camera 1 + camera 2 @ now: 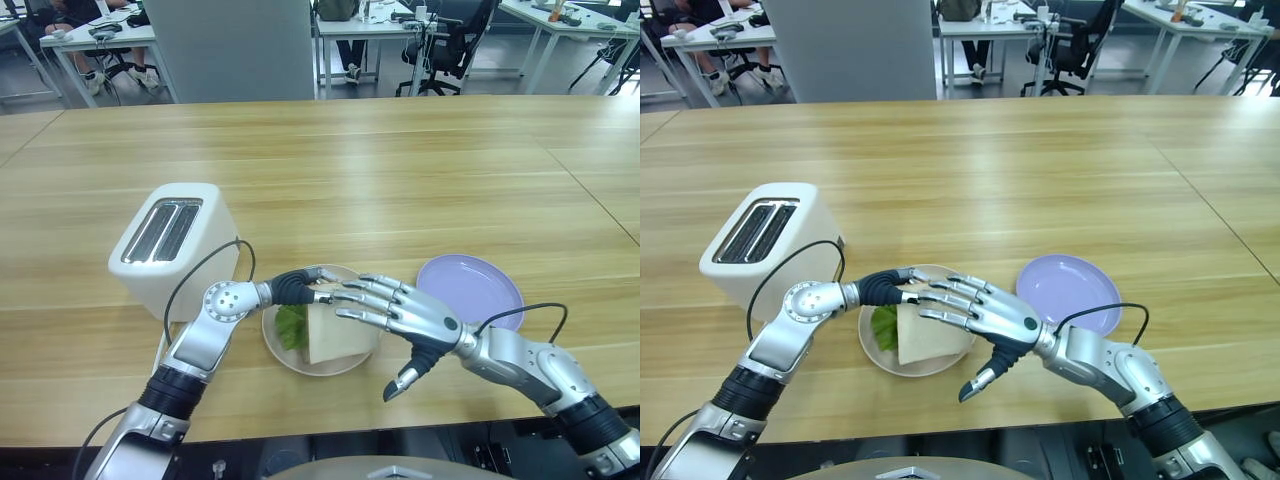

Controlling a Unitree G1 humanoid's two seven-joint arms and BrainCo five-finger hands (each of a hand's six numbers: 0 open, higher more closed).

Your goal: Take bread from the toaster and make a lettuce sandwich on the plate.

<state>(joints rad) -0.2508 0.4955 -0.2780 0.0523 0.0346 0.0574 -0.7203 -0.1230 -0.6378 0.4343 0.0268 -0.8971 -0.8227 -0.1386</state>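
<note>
Plate (320, 370) holds bread (335, 342) over lettuce (291, 326).
My right hand (410, 312) hovers spread flat, holding nothing, above the pale square bread; my left hand (295, 287) meets its far edge, grip unclear.

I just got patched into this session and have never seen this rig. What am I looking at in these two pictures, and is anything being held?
Both pictures come from the two eyes of one camera on a humanoid robot's head, looking down at a wooden table, so they show the same scene. The metal arms at the bottom are the robot's own. On the table are a white toaster, a beige plate with a bread slice and lettuce showing at its left side, and a purple plate further right. The right hand is spread open above the bread, holding nothing. The left hand is at the bread's far edge. Whether it grips the bread, I cannot tell.
</note>
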